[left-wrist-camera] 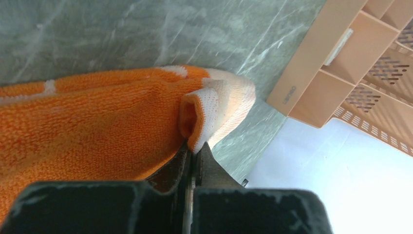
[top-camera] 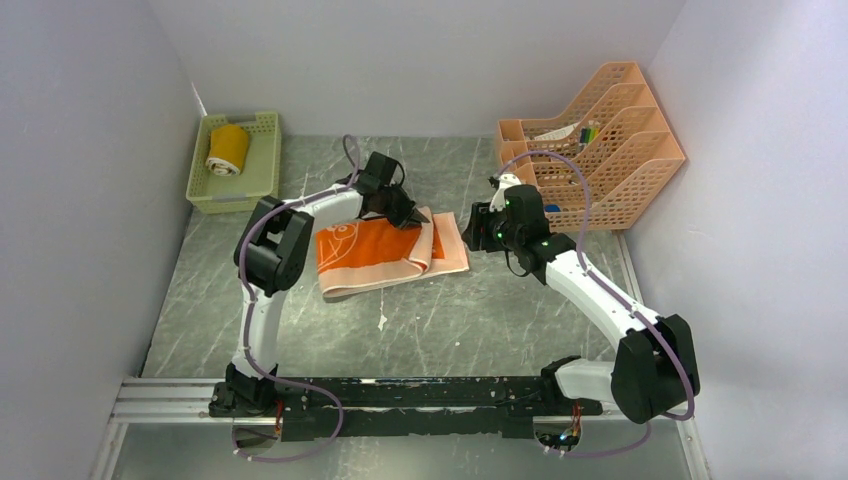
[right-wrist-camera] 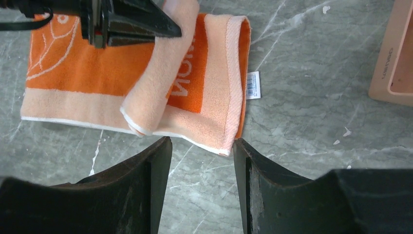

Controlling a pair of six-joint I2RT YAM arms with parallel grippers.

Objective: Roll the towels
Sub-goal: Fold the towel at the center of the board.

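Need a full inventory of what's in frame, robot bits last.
bright-orange printed cloth towel: 1, orange with white print and peach bands, mid-table, right end folded over
mustard-yellow rolled cloth towel: 1, yellow, inside the basket
green plastic mesh basket: 1, green, far left of table
peach plastic file rack: 1, peach, far right of table; small items inside, too small to identify
white label tag: 1, white, on the orange towel's right edge
grey marbled table: 1, grey, under everything
left claw: 1, black, shut on the orange towel's peach end
right claw: 1, black, open, by the orange towel's right end, holding nothing
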